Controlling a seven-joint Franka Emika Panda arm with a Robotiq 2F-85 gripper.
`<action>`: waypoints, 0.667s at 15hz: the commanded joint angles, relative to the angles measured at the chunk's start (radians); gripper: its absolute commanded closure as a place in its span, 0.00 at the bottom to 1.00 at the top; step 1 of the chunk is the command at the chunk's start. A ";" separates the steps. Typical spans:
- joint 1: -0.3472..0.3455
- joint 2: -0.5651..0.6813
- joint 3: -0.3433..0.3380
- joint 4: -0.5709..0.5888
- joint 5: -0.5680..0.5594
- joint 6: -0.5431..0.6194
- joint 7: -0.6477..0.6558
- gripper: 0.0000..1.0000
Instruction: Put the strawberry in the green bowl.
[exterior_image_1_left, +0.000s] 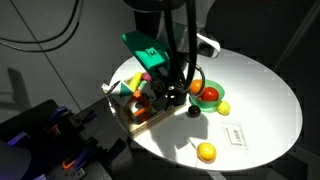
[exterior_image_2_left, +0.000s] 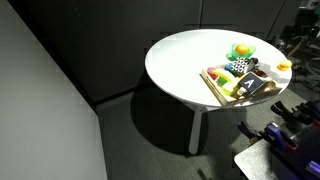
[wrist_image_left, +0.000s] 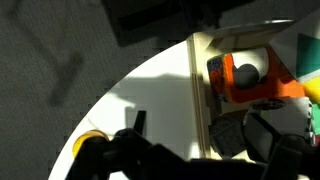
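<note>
The green bowl (exterior_image_1_left: 203, 86) stands on the round white table (exterior_image_1_left: 265, 100), just beyond the wooden tray of toys (exterior_image_1_left: 135, 108); it also shows in an exterior view (exterior_image_2_left: 240, 51). A larger red round fruit (exterior_image_1_left: 210, 95) lies in the bowl and a yellow lemon (exterior_image_1_left: 223, 107) next to it. A small red piece (exterior_image_1_left: 141, 113) lies among the toys in the tray; I cannot tell whether it is the strawberry. My gripper (exterior_image_1_left: 176, 92) hangs over the tray's edge nearest the bowl. In the wrist view its dark fingers (wrist_image_left: 200, 140) stand apart with nothing between them.
An orange toy with a grey ball (wrist_image_left: 245, 75) lies in the tray under the wrist. An orange-yellow fruit (exterior_image_1_left: 206, 151) and a small white card (exterior_image_1_left: 236, 133) lie near the table's front edge. A teal part on my arm hangs above the tray.
</note>
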 joint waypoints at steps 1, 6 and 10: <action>0.020 -0.084 -0.012 -0.075 -0.019 0.054 0.003 0.00; 0.035 -0.144 -0.012 -0.136 -0.018 0.133 -0.003 0.00; 0.045 -0.188 -0.012 -0.179 -0.015 0.181 -0.009 0.00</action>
